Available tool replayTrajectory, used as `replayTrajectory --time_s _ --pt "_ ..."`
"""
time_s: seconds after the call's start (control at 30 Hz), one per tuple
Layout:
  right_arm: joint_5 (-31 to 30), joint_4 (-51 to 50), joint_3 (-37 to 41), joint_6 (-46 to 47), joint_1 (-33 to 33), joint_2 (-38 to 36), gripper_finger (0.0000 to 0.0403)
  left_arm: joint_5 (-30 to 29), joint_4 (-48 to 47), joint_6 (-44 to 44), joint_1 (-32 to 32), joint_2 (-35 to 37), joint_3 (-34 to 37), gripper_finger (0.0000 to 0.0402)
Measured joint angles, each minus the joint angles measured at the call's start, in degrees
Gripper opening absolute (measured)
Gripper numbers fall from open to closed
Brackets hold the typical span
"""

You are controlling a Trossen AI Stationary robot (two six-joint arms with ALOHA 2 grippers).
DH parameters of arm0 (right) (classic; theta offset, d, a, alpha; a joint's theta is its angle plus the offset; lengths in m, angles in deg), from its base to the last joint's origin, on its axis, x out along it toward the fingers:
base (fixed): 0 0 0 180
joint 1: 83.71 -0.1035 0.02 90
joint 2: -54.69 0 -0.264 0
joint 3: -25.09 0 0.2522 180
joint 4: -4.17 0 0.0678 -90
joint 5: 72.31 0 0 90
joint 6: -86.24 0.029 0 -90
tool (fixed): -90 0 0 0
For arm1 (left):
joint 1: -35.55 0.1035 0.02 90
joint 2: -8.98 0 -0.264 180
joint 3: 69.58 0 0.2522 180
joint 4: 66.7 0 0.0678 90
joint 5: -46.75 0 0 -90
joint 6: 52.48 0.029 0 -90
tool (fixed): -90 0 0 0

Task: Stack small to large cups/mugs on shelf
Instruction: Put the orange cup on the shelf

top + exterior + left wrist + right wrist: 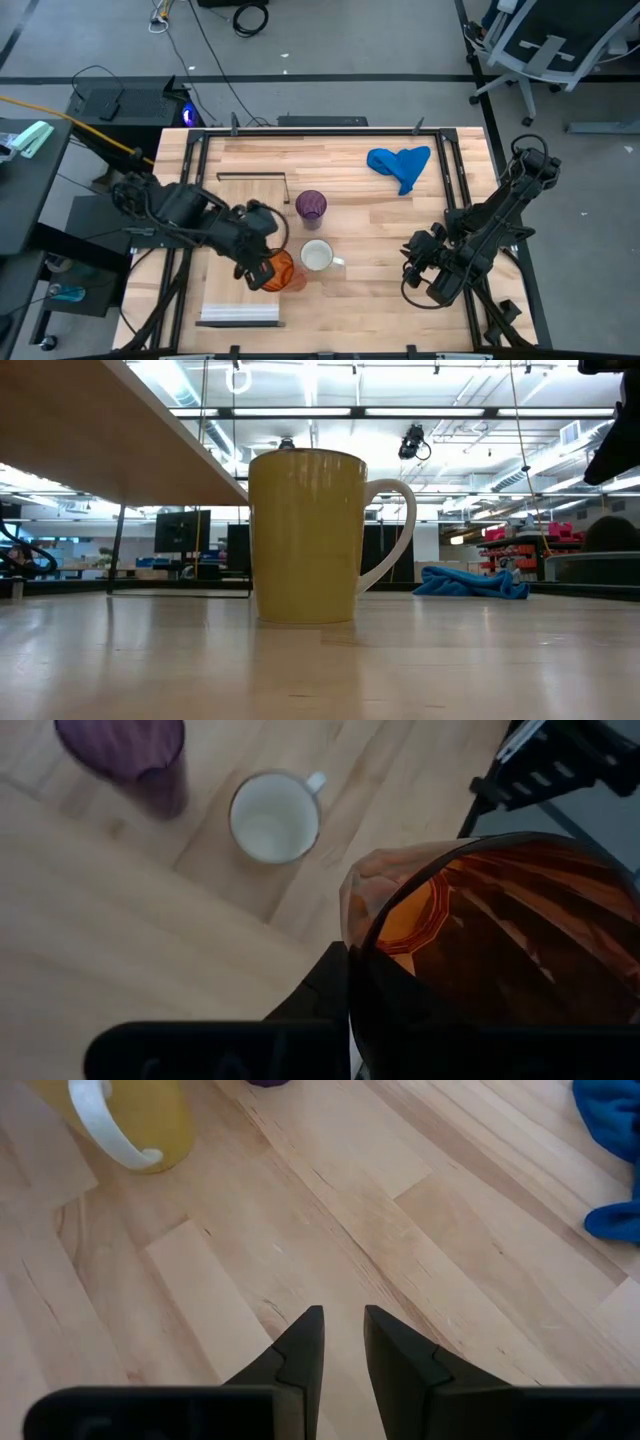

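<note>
Grey floor (pixel 380 50) with cables (pixel 215 40), an office chair (pixel 545 45); long ceiling lights (pixel 420 412).

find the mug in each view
High: mug mid-table, below the purple tumbler.
Low: centre, handle toward the blue cloth.
Left wrist: upper middle, beside the tumbler.
Right wrist: top left.
Shared landmark: the cloth, also in right wrist.
</note>
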Motion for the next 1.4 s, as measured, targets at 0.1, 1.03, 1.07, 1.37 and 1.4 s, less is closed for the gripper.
replayTrajectory --time_s 0.1,1.03,1.07,1.37,1.4 --pt "0.00 0.00 0.00 0.00 0.00 0.00 0.0083 0.42 -0.02 -3.64 -1.03 2.20 4.91 0.0012" --pt "-2.16 0.00 0.00 0.07 0.00 0.00 0.0083 6.56 0.00 -30.04 -11.13 15.34 31.17 0.0012" --pt "-2.16 0.00 0.00 0.07 0.00 0.00 0.0083 6.02 -0.02 -29.83 -11.13 15.34 31.17 0.0012" --pt "-2.16 0.00 0.00 0.04 0.00 0.00 0.0083 3.89 -0.03 -27.26 -11.17 13.97 31.17 0.0012" --pt "-2.18 0.00 0.00 0.04 0.00 0.00 0.0083 3.91 -0.01 -26.76 -11.17 13.65 31.18 0.0012"
